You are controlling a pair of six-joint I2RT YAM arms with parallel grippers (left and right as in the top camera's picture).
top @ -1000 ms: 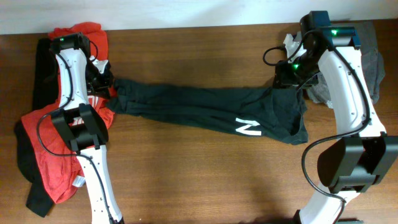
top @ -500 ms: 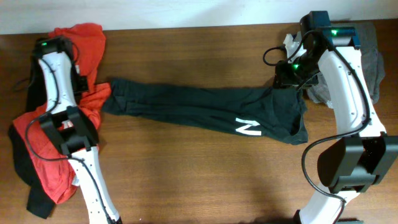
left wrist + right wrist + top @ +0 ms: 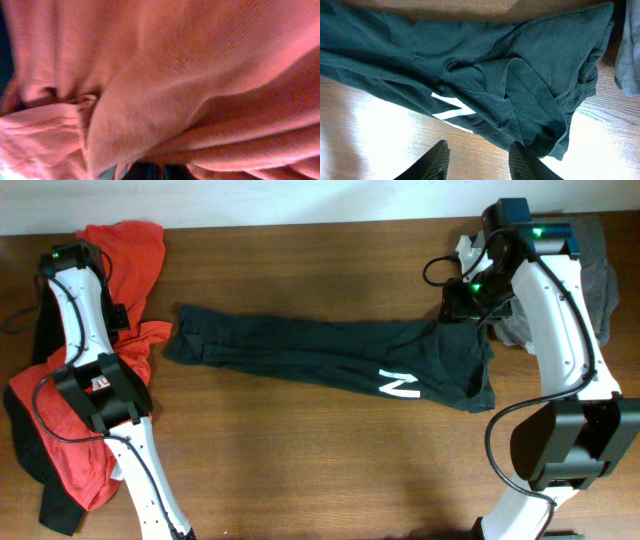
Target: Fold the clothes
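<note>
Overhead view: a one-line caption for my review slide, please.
Dark T-shirt stretched lengthwise across the table, white N showing; red T-shirt bunched at the left end; grey garment at the right edge.

Overhead looks straight down at the desk (image 3: 300,450); the right wrist view, from two o'clock, shares its dark T-shirt (image 3: 300,350) close up.

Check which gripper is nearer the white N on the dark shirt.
Right. The right gripper hovers open close by the white N on the dark shirt; the left gripper is across the table over the red shirt.
</note>
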